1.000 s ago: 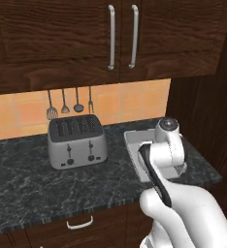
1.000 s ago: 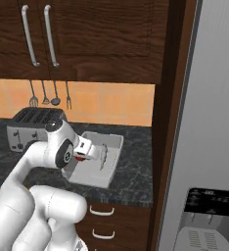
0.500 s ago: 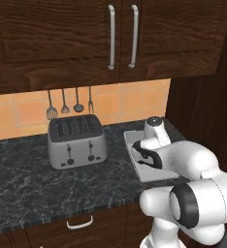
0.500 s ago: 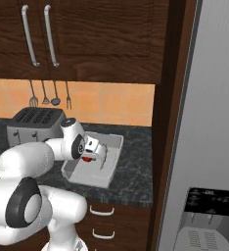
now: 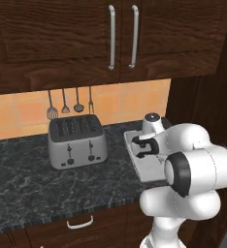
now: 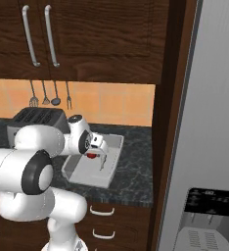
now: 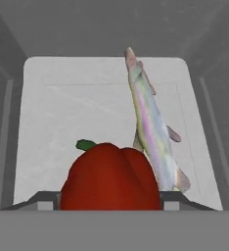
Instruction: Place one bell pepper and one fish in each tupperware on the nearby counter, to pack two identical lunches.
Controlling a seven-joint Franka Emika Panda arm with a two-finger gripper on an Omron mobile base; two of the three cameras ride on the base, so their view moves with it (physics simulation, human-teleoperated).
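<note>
One red pepper held over a tub that already had a fish in it.

Jaws (image 6: 93,156) stood fairly wide, gripping the glossy, lobed bell pepper (image 7: 110,177) (green stem pointing away from the hand) above the shallow light-grey tupperware (image 6: 112,166), smooth plastic with sloping walls, at the right end of the speckled stone desk (image 5: 33,181). Inside lay a slim, iridescent fish (image 7: 151,130), its long axis along the tub's length, just beside the pepper.

red bell pepper (image 7: 110,177), fish (image 7: 151,128), inside tupperware (image 7: 62,98)
</note>
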